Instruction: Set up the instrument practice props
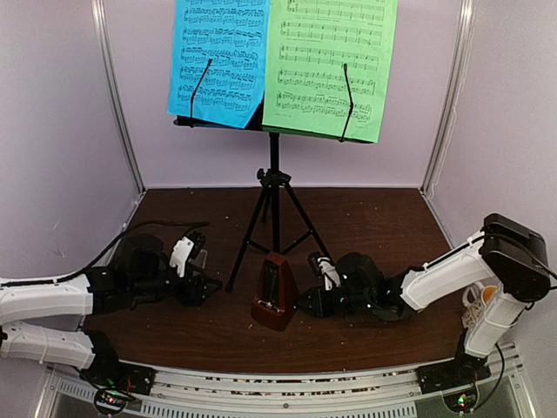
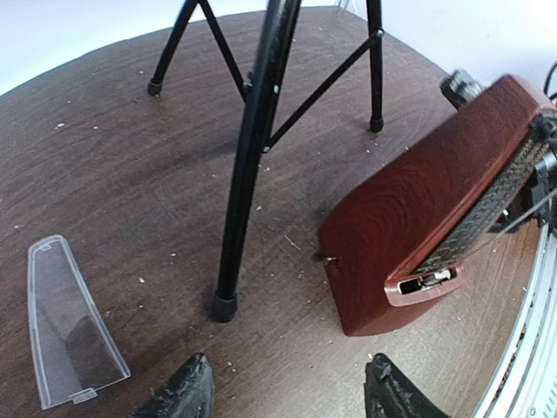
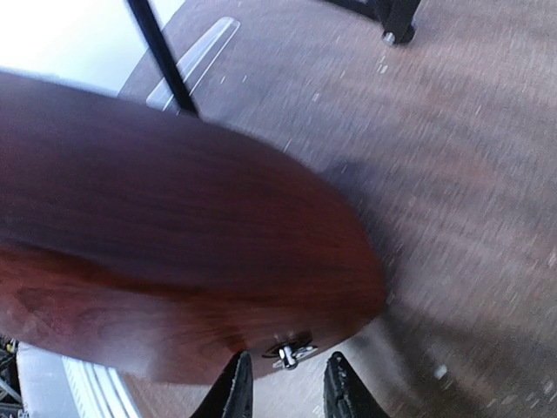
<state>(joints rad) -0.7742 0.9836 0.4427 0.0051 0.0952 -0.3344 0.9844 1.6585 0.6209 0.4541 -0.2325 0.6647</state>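
Right gripper (image 3: pixel 285 383), narrow and holding nothing, sits at the little key (image 3: pixel 287 353) on the metronome (image 1: pixel 273 296), low in the middle of the top view, so it should pinch the key softly and turn slowly without tipping it.

White-shelled arms with black joints and dark grippers

The left arm (image 1: pixel 48 298) and right arm (image 1: pixel 444 280) wore smooth white shells over their long links, with bulky black housings at the joints. A thin black cable (image 1: pixel 113 246) looped off the left arm. The left gripper (image 2: pixel 287 396) had rough matte-black fingers (image 2: pixel 187 392); the right gripper (image 3: pixel 287 392) showed the same dark, rounded tips. Small red and green lights (image 1: pixel 110 399) glowed at the black bases (image 1: pixel 113 370).
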